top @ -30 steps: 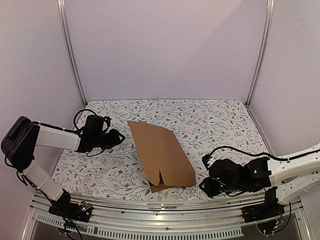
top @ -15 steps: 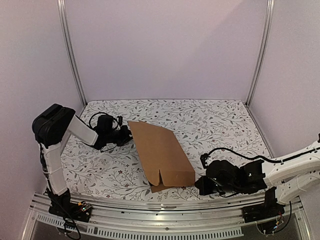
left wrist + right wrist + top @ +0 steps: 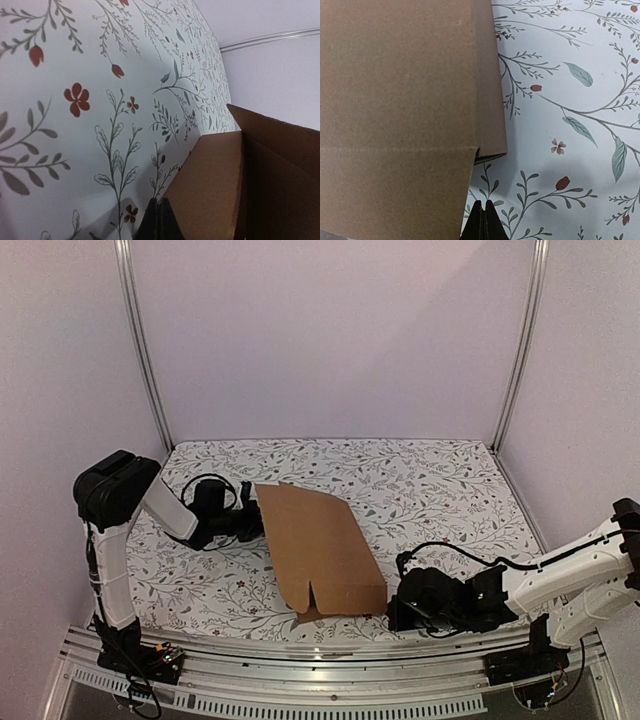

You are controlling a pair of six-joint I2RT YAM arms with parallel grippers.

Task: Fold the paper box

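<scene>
The paper box (image 3: 320, 545) is a brown cardboard box with creases and a notch at its near edge, lying in the middle of the flowered table. My left gripper (image 3: 260, 523) is shut and empty, its tips at the box's left edge; in the left wrist view the tips (image 3: 159, 220) meet right beside a raised brown flap (image 3: 220, 185). My right gripper (image 3: 392, 612) is shut and empty, low on the table at the box's near right corner. The right wrist view shows its tips (image 3: 483, 220) just off the cardboard's edge (image 3: 400, 100).
A flowered cloth (image 3: 430, 490) covers the table. Lilac walls and two metal posts (image 3: 140, 340) close in the back and sides. A metal rail (image 3: 320, 675) runs along the near edge, by the arm bases.
Both grippers have closed. The left arm swung in to the box's left edge. The right gripper slid left to the near right corner. The box shifted slightly.
</scene>
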